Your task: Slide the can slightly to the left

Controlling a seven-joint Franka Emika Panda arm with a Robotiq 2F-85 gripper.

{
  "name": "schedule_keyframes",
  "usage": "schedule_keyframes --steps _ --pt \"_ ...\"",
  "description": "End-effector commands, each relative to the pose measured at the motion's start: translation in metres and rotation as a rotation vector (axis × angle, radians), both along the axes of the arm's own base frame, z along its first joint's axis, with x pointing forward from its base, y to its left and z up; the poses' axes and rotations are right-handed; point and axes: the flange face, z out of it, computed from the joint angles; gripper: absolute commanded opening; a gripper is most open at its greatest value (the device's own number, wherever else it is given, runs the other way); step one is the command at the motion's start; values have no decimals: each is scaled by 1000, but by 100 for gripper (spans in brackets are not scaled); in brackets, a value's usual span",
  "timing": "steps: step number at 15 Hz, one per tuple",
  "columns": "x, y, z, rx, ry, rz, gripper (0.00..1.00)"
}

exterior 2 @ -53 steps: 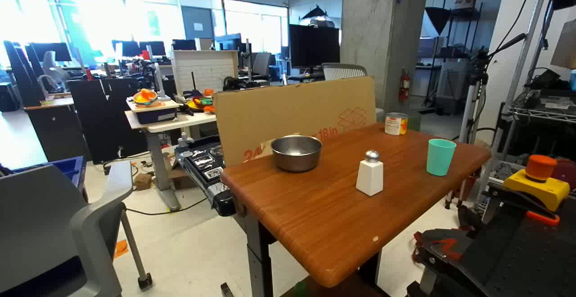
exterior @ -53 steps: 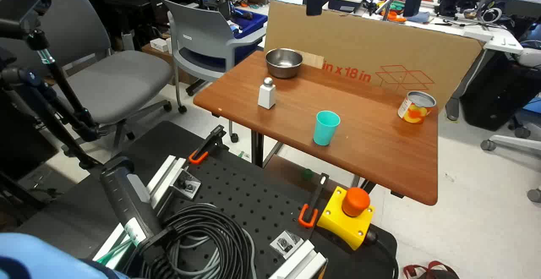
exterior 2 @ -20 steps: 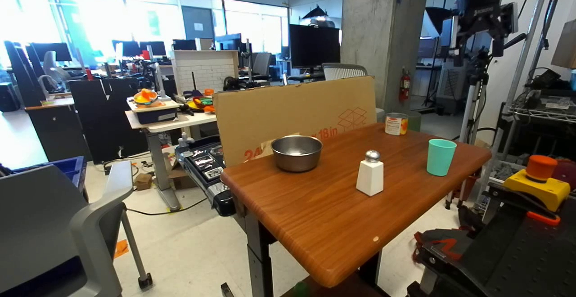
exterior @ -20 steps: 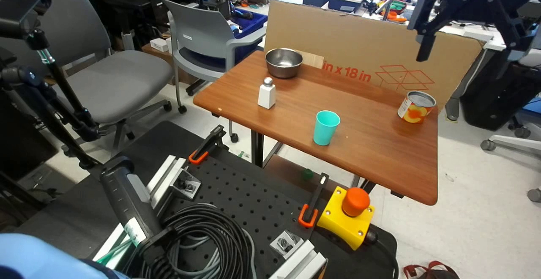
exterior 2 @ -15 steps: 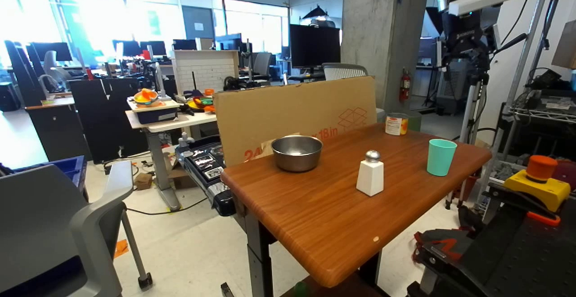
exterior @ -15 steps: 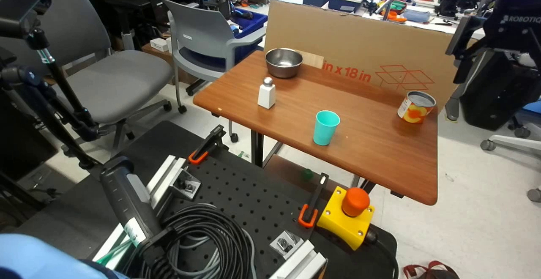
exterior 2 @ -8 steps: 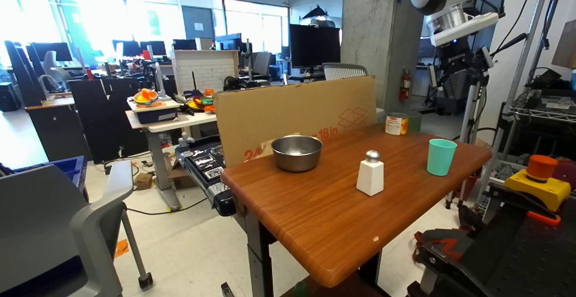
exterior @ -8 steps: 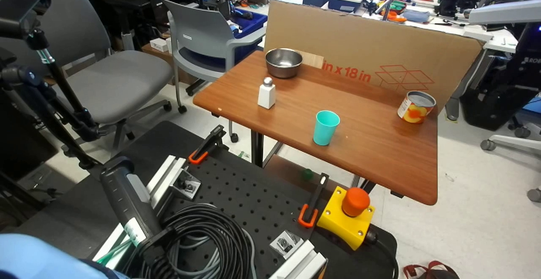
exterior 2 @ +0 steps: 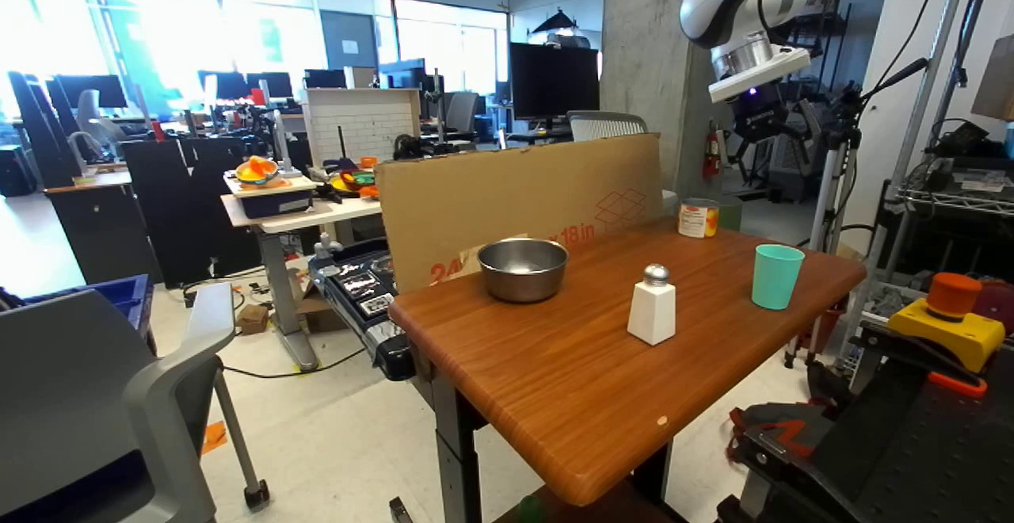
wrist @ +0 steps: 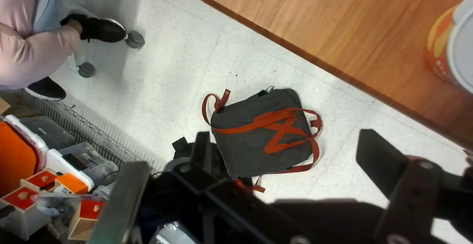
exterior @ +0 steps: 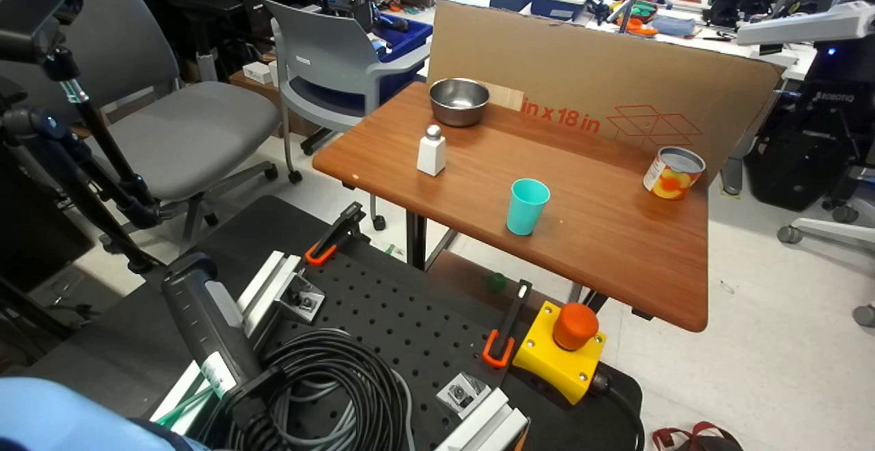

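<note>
The can [exterior: 673,176] stands upright near the table's right end in an exterior view, with an orange fruit label and silvery top. It also shows in an exterior view [exterior 2: 698,219], by the table's far corner. In the wrist view the can [wrist: 462,51] is cut off by the right edge. My gripper [wrist: 286,151] is open and empty, its fingers wide apart over the floor beyond the table edge. In an exterior view the gripper [exterior 2: 772,162] hangs above and right of the can, apart from it.
A teal cup [exterior: 527,208], a white shaker [exterior: 431,152] and a steel bowl [exterior: 459,102] stand on the table [exterior: 588,246]. A cardboard sheet [exterior: 581,75] stands along the back edge. A grey backpack [wrist: 264,133] lies on the floor.
My gripper has moved from high up at the table's near side to beyond its right end, lower and tilted. In the last half second it has shifted slightly back toward the can. The can has not moved.
</note>
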Motion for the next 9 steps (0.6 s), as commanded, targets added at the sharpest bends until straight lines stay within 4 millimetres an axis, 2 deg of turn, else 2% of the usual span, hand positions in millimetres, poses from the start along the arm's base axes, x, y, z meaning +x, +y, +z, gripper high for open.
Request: schedule_keyframes --steps 1,6,9 --pt "24 5 -8 -22 6 -49 100" --pt "38 23 -42 -39 51 -67 100" --pt "45 43 -63 -30 63 -39 100"
